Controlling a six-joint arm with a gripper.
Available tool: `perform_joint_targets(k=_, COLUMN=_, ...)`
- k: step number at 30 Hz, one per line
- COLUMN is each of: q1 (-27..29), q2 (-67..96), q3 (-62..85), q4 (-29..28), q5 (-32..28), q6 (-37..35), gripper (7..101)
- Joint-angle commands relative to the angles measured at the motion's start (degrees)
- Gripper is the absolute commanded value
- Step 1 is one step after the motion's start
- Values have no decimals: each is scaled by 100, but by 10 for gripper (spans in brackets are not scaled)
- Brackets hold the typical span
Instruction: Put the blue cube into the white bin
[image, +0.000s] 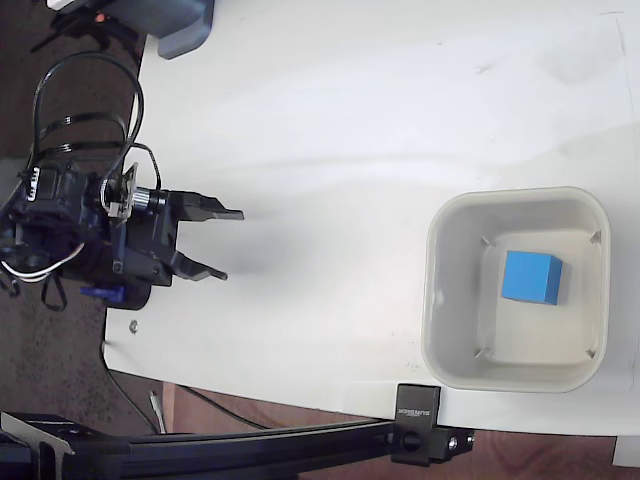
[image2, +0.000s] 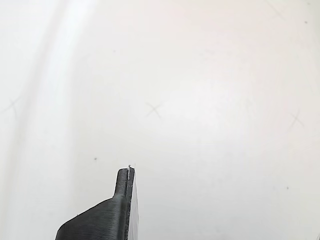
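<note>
1. In the fixed view, a black metal rail with a black clamp block (image: 416, 424) runs along the bottom edge, nearest the camera and just below the edge of the white tabletop (image: 330, 150).
2. The large cream plastic bin with rounded corners and a thick rim (image: 432, 290) sits on the tabletop at the right, just above that clamp.
3. The small bright-blue matte cube (image: 531, 277) lies on the floor of the bin, a little right of centre, apart from all four walls.
4. At the left edge of the tabletop, the black two-finger end effector (image: 230, 245) points toward the bin and is well apart from it; its fingers are spread wide with nothing between them.
5. Behind the end effector, the black arm body carries looped black cables and some white wires (image: 50, 265).
6. At the far top left corner, a grey-blue box (image: 185, 28) sits partly on the tabletop.
7. The wrist view shows one dark ribbed fingertip (image2: 122, 182) at the bottom, with only bare white tabletop beyond it, marked by faint scratches.
</note>
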Motion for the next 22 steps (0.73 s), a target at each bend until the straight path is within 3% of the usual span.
perform_joint_targets(k=1, q1=35, q2=141, q3=-141, q4=-35, q5=-26, q6=9, gripper=1003)
perform_joint_targets(k=22, q1=35, q2=141, q3=-141, q4=-35, q5=-26, q6=9, gripper=1003)
